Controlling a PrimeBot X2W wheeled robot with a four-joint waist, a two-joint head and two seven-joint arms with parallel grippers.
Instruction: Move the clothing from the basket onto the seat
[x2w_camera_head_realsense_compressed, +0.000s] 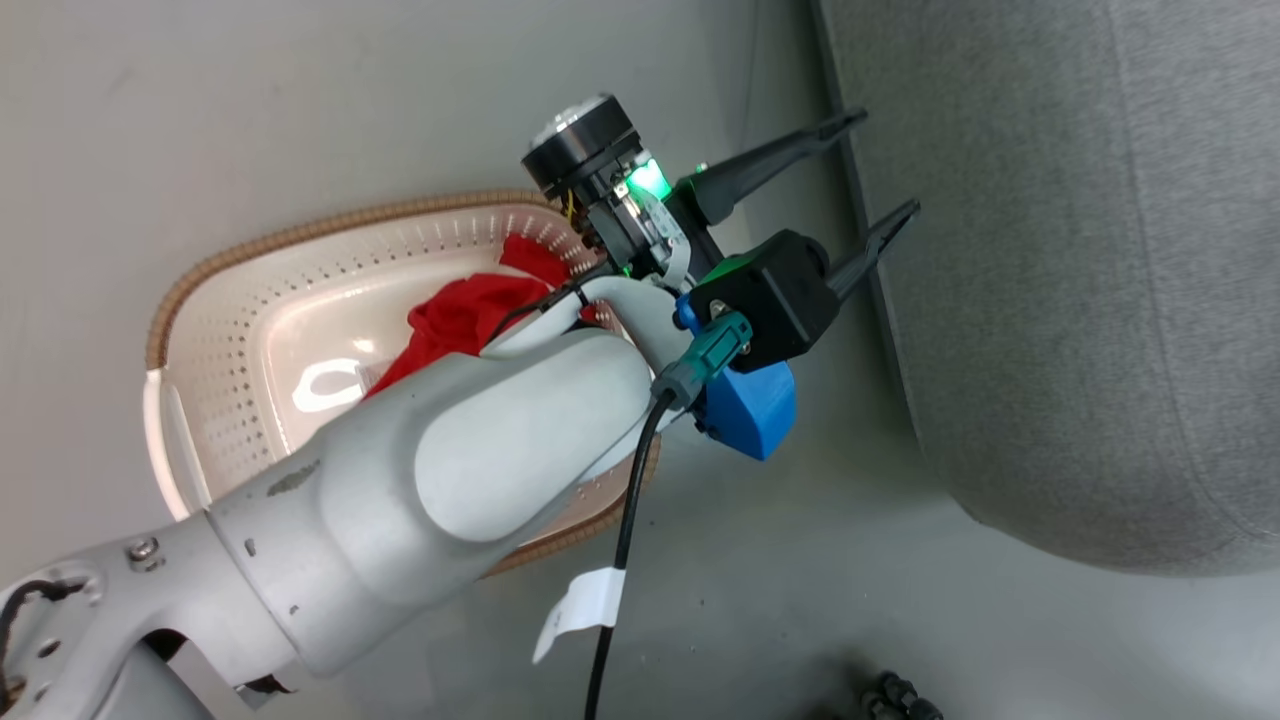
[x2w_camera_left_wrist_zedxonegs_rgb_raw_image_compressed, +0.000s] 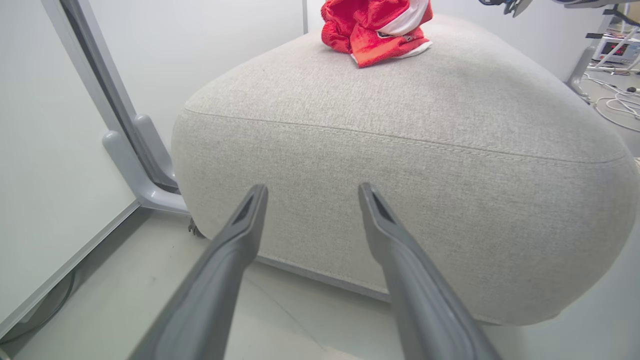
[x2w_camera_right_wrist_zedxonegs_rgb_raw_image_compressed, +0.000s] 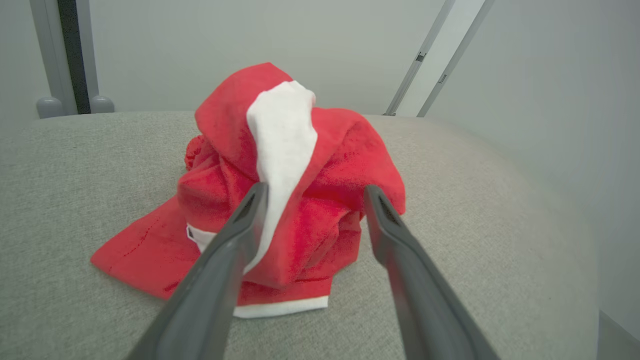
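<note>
Nearest the robot, a red garment (x2w_camera_head_realsense_compressed: 470, 315) lies in the basket (x2w_camera_head_realsense_compressed: 230, 330). Right of it, the left gripper (x2w_camera_head_realsense_compressed: 888, 160) hangs empty, fingers spread, beside the seat (x2w_camera_head_realsense_compressed: 1050, 250). Farther, the right gripper (x2w_camera_right_wrist_zedxonegs_rgb_raw_image_compressed: 316, 187) stands released by the striped garment (x2w_camera_right_wrist_zedxonegs_rgb_raw_image_compressed: 325, 150) heaped on the seat.

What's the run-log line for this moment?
left gripper: open, facing light-grey fabric seat | right gripper: open, at red white-striped garment on seat | second red garment: in cream perforated plastic basket

Head cam: down on basket (x2w_camera_head_realsense_compressed: 300, 232), seat (x2w_camera_head_realsense_compressed: 1050, 250) edge. L wrist: low, faces seat side. R wrist: close on garment (x2w_camera_right_wrist_zedxonegs_rgb_raw_image_compressed: 300, 200), shared w/ L.
</note>
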